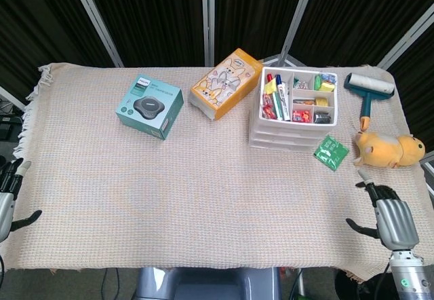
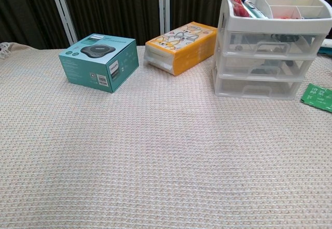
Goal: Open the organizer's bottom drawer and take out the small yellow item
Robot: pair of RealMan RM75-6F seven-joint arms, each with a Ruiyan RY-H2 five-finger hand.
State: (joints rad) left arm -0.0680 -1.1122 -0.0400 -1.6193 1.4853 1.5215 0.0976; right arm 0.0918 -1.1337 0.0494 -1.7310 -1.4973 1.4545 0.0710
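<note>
From the head view, my right hand (image 1: 388, 213) sits at the worktop's (image 1: 203, 191) near right edge, fingers apart, holding nothing. My left hand (image 1: 8, 201) shows only partly at the left edge, fingers spread and empty. The organizer (image 1: 291, 110) stands at the far right, beside a green packet (image 1: 331, 152) and a plush toy (image 1: 388, 149).

From the chest view, neither hand shows. The organizer's bottom drawer (image 2: 255, 88) is closed; I cannot make out the small yellow item inside. A teal box (image 2: 99, 60) and an orange box (image 2: 180, 46) stand further left.
</note>
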